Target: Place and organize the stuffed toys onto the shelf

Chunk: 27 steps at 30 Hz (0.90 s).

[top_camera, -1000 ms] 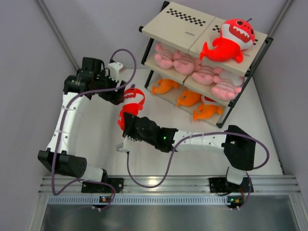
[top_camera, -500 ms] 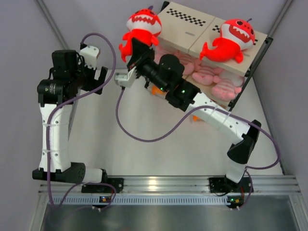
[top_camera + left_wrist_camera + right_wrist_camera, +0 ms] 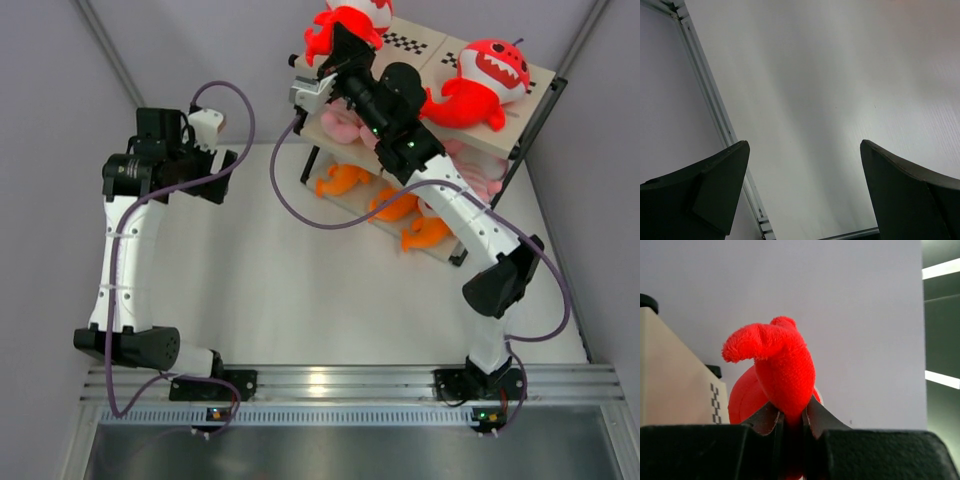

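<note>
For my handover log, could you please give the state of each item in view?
Left hand: open, empty.
Right hand: shut on held red shark, raised near shelf.
Second red shark: lying atop the shelf.
Pink plushies: on middle tier.
Orange sharks: on bottom tier.

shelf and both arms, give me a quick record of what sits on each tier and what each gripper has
top tier: one red shark lying on the right board of the shelf
middle tier: pink plushies, partly hidden by the right arm
bottom tier: orange sharks
right gripper: shut on a second red shark, held over the top tier's left end
left gripper: open, empty, left of the shelf
</note>
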{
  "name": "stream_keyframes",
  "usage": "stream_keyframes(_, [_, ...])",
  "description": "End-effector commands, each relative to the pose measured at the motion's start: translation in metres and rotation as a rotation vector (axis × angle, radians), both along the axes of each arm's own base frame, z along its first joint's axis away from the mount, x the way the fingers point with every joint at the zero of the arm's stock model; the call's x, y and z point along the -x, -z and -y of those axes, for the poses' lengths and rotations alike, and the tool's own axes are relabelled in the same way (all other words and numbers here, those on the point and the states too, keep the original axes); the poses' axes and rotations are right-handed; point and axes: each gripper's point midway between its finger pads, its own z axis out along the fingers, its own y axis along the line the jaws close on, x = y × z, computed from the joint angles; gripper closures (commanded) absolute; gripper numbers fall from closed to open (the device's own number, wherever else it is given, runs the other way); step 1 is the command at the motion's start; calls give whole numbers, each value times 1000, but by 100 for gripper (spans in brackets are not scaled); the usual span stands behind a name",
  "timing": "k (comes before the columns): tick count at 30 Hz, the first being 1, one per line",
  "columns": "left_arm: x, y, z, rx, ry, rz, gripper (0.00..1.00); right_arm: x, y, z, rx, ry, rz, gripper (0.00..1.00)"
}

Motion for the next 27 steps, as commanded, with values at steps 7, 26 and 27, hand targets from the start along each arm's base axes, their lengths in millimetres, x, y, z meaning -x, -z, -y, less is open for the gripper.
stream_keyframes(7, [2,11,4,10,14,-38,2,-20,-2,20,-51,19,-10,86])
stream_keyframes(26, [7,20,2,-4,19,-62,2,-18,28,34,-12,62,-194,3])
stream_keyframes(27, [8,22,2,-6,22,-67,2,-16,30,32,-12,54,-207,1])
